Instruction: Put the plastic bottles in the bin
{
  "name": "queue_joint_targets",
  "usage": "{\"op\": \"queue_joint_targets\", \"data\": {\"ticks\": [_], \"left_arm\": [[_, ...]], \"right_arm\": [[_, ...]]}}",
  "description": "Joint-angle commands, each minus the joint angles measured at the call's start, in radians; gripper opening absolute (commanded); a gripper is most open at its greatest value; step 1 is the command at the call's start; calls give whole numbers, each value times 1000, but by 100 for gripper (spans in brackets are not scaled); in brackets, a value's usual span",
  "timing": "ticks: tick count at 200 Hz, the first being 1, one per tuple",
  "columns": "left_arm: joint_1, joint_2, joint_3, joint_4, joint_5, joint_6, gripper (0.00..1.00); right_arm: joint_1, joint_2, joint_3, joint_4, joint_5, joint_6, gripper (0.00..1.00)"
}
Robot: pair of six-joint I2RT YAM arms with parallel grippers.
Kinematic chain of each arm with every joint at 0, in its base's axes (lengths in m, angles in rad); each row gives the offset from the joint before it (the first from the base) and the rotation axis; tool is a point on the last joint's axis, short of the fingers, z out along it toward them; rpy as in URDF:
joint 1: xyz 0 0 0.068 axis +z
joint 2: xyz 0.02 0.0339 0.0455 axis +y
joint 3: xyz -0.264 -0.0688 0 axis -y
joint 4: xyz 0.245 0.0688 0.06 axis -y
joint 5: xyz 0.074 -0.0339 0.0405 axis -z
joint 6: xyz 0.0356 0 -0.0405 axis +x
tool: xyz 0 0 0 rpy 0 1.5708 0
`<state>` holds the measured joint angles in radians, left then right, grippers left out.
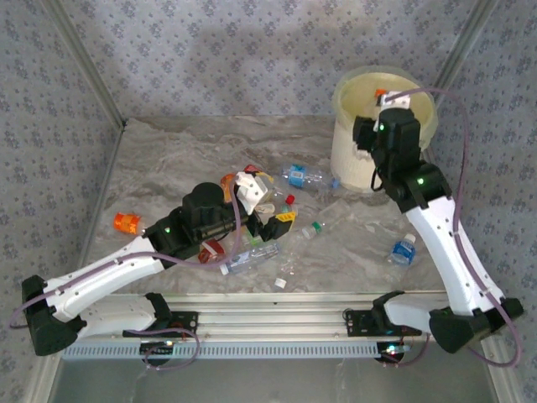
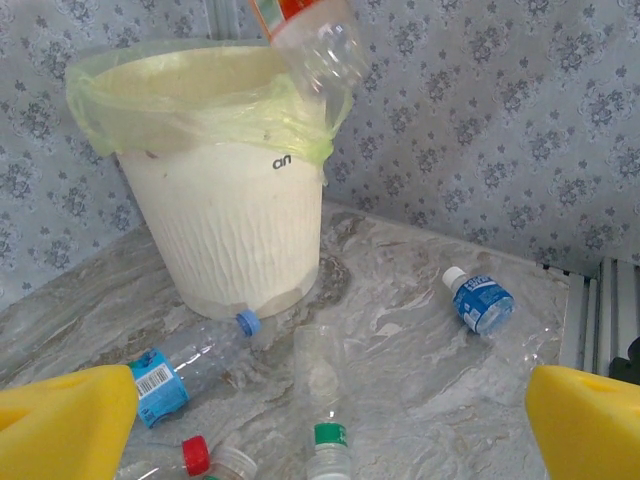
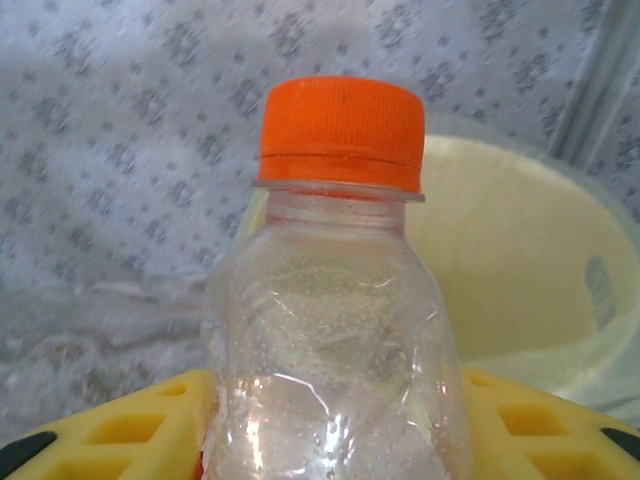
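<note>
My right gripper [image 3: 330, 425] clamps the orange-capped bottle [image 3: 330, 300] around its body, over the bin [image 3: 530, 260]. It looks empty to me: light, thin-walled, slick, easily dented. My left gripper [image 2: 330, 420] hangs wide open above the scattered bottles [image 2: 185, 365].

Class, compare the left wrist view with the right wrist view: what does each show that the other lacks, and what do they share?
Left wrist, not right: the open left fingers and loose bottles lying on the table, such as a blue-labelled bottle. Right wrist, not left: the right fingers clamping a clear bottle, and its orange cap. Both: the bin, the patterned wall, and seemingly that same bottle above the bin's rim.
</note>
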<state>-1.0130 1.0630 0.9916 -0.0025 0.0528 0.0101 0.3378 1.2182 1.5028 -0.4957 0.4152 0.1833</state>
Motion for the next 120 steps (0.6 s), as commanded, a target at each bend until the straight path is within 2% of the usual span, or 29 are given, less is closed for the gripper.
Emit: {"op": "queue_joint_targets", "data": {"ticks": [1, 54, 120], "left_arm": [[-1, 13, 7, 11, -11, 14, 100], [-1, 30, 15, -5, 2, 21, 100], [-2, 79, 63, -78, 53, 52, 100]], "right_arm": [[-81, 65, 76, 87, -52, 12, 53], [-264, 228, 176, 165, -173, 91, 53], [-335, 471, 342, 90, -237, 105, 53]]}}
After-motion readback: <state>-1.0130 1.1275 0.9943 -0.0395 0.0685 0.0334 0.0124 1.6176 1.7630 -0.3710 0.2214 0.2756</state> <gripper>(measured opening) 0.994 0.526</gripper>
